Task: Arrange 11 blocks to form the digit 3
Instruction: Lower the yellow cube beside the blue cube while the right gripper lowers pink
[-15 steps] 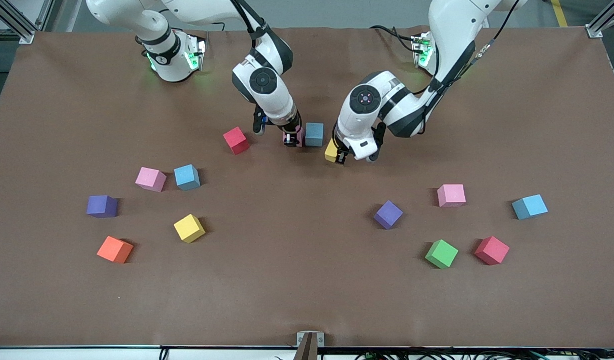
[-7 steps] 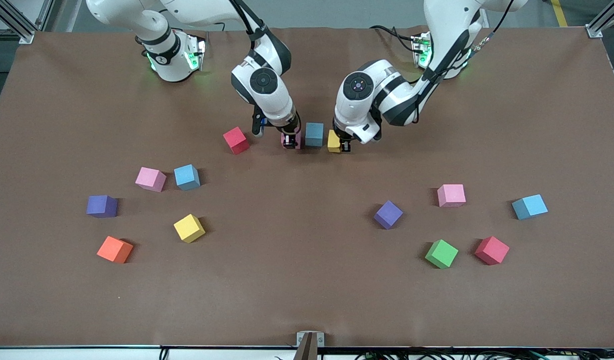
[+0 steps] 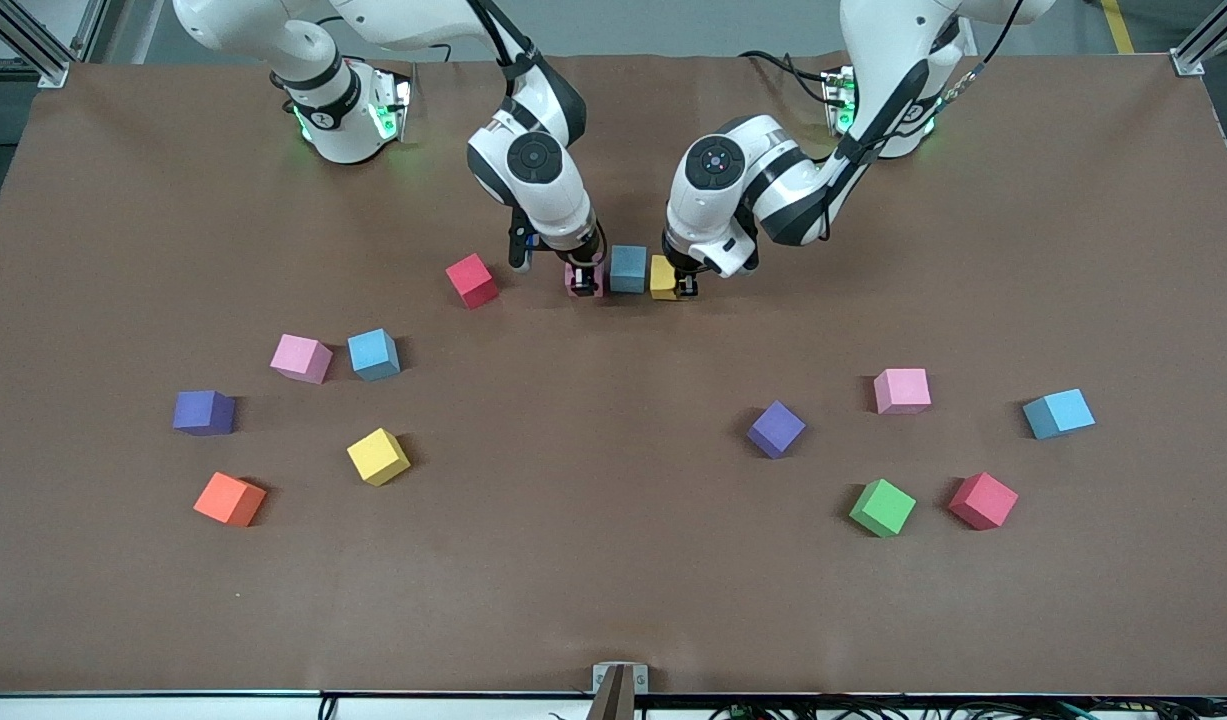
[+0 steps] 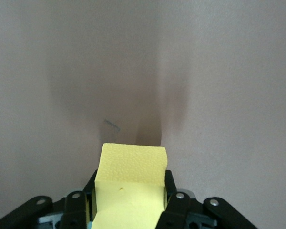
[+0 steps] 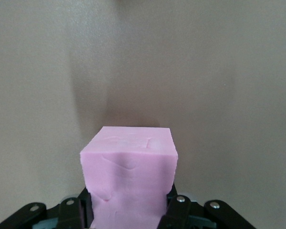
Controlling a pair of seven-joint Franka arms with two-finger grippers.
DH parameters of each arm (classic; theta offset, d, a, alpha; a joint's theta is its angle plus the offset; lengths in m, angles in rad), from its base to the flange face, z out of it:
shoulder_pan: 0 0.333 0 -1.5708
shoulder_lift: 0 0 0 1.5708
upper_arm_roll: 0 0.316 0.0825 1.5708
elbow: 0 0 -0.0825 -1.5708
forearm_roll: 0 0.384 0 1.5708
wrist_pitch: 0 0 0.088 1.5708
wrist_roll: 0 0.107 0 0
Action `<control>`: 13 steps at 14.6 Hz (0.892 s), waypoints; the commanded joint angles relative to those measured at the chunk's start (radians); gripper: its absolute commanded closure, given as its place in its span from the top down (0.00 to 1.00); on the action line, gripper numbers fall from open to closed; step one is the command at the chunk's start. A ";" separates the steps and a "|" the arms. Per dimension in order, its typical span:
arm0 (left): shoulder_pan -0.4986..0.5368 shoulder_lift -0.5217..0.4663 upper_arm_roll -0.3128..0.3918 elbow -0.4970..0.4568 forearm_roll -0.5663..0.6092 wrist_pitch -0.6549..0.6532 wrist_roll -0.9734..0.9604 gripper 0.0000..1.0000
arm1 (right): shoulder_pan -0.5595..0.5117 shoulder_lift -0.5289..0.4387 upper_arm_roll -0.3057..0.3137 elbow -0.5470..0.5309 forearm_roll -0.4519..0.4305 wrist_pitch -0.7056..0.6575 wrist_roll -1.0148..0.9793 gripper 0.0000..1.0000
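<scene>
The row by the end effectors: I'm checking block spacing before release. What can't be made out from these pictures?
- Front view: whether the pink block touches the blue block; the right end effector covers that seam.
- Front view: whether the yellow block meets the blue block; the left end effector crowds it.
- Both wrist views: the blue block is out of frame.
- Wrist views: whether either held block rests on the table; its underside is hidden.

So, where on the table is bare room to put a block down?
The widest bare patch lies between the yellow block and the purple block. Crowded: the row where the right end effector and left end effector flank the blue block.
</scene>
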 commanded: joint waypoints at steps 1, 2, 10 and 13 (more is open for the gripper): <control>-0.009 -0.023 0.001 -0.034 0.016 0.038 -0.041 0.16 | 0.022 0.014 -0.013 0.018 -0.011 -0.002 0.018 0.07; -0.009 -0.023 0.001 -0.037 0.016 0.039 -0.046 0.16 | 0.022 0.014 -0.013 0.019 -0.011 -0.002 0.019 0.07; -0.011 -0.011 0.001 -0.070 0.016 0.112 -0.052 0.16 | 0.027 0.017 -0.013 0.019 -0.002 -0.002 0.021 0.07; -0.013 -0.003 0.001 -0.071 0.016 0.129 -0.052 0.16 | 0.028 0.020 -0.013 0.022 -0.002 0.004 0.047 0.06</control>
